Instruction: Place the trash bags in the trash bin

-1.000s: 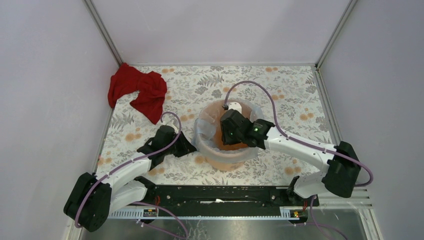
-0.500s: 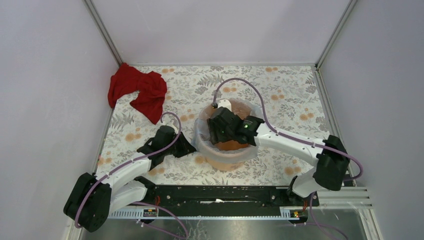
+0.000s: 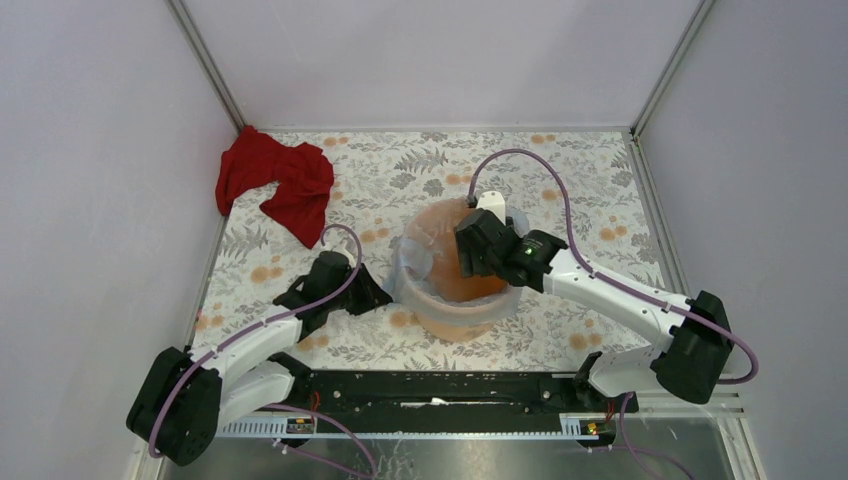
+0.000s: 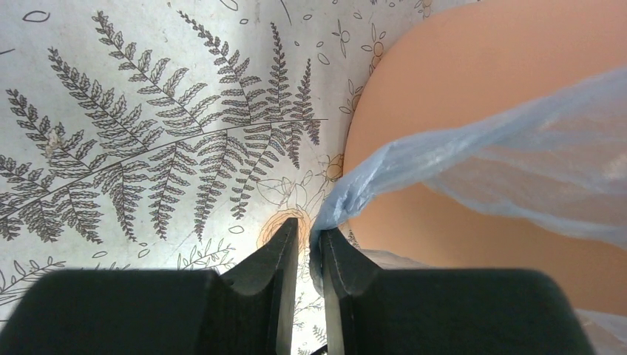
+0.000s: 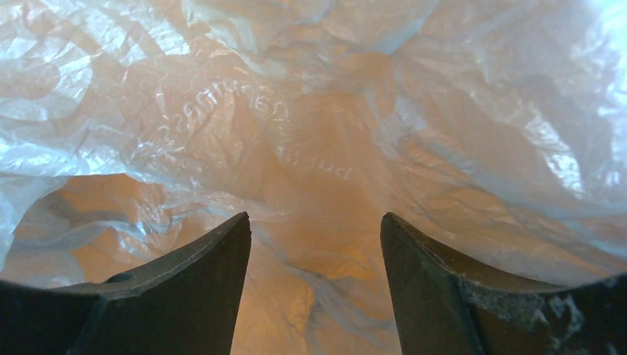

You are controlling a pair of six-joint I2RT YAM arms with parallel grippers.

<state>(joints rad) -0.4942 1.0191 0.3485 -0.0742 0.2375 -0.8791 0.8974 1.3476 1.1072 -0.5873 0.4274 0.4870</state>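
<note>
The orange trash bin [image 3: 450,325] stands mid-table. The pale blue trash bag [image 3: 415,262] lines it, its film draped over the rim. My left gripper [image 3: 383,297] sits low by the bin's left wall. In the left wrist view the left gripper [image 4: 309,231] is shut on a corner of the bag [image 4: 473,155] beside the bin wall [image 4: 473,81]. My right gripper [image 3: 470,262] reaches down into the bin. In the right wrist view the right gripper [image 5: 316,225] is open and empty, with crinkled bag film [image 5: 296,133] over orange all round.
A red cloth [image 3: 275,185] lies crumpled at the far left corner. Grey walls close in the floral-patterned table [image 3: 580,190] on three sides. The right arm's purple cable [image 3: 560,195] arcs over the bin's far side.
My right gripper has swung from the bin's left side toward its right and far side, still inside. The left arm has not moved.
</note>
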